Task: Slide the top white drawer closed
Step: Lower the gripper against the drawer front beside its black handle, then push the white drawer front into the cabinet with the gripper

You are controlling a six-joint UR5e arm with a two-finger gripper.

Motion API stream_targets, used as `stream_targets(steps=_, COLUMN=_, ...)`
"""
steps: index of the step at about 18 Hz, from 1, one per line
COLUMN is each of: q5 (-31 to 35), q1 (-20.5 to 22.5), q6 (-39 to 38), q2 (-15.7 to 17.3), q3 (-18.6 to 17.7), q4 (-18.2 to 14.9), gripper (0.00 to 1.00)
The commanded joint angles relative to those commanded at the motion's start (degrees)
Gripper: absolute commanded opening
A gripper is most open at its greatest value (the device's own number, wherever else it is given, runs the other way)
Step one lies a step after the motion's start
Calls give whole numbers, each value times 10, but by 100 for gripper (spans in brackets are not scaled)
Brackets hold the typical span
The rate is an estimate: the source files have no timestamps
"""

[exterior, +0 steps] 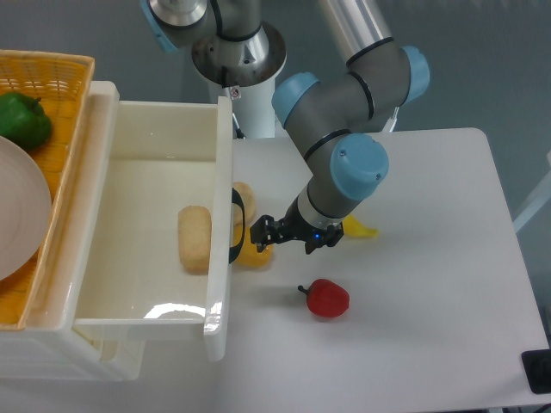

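White table (430, 284); red pepper (327, 298)

The arm (344, 95) is built of grey cylindrical links, matte grey on the joint housings and brighter polished silver on the long tube that runs up out of the top of the view. Light blue round caps close the joint ends, the biggest one facing the camera above the wrist. Dark seams ring the links where they meet. The base (238, 52) is a grey flanged disc with small bolts, sitting on a white post. The claw (263, 234) is black and small, with a short black wrist block behind it where a tiny blue light glows.
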Motion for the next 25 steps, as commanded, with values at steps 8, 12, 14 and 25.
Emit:
stream_targets(steps=8, q5=-1, q1=-3, q6=0, q2=3, q3=-1, q4=0, gripper=100)
stream_targets(steps=12, q5=-1, q1=-9, q6=0, q2=4, q3=-1, q4=-1, gripper=100)
stream_targets(steps=14, q5=-2, q1=-10, q6=0, q2=4, q3=-1, q4=-1, gripper=100)
stream_targets(steps=25, q5=-6, q1=-16, q6=-1, q2=8, q3=0, q4=-3, gripper=100)
